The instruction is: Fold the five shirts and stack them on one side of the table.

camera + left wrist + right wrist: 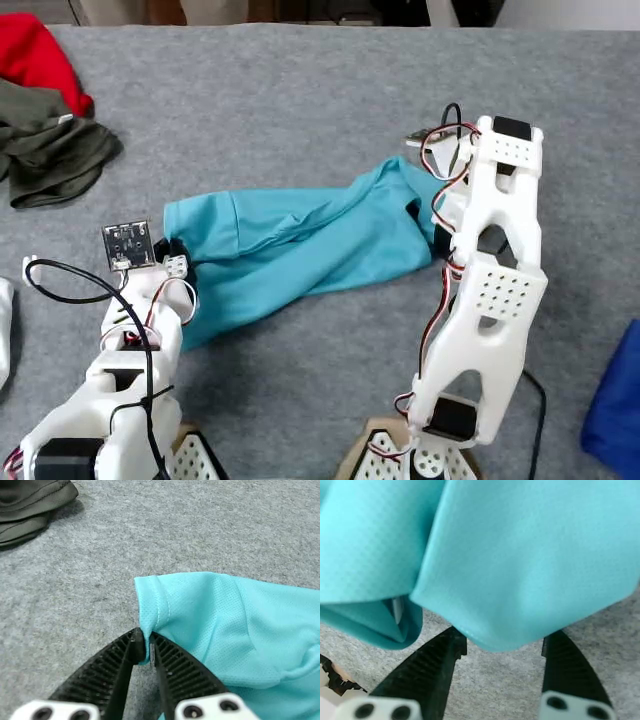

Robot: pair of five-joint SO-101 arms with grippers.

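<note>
A teal shirt (300, 245) lies crumpled across the middle of the grey table, stretched between both arms. My left gripper (147, 647) is shut on a corner of the teal shirt (225, 625), pinching the hem at its left end; in the high view the left gripper (178, 264) sits at that edge. My right gripper (505, 640) stands open at the shirt's right end. A fold of the teal shirt (520, 560) hangs just past the tips of its fingers (435, 665). The right arm (495, 270) covers that end from above.
A red shirt (35, 55) and a dark olive shirt (50, 150) are heaped at the far left; the olive shirt (30, 505) lies beyond my left gripper. A blue shirt (615, 400) sits at the right edge, something white (4, 330) at the left edge.
</note>
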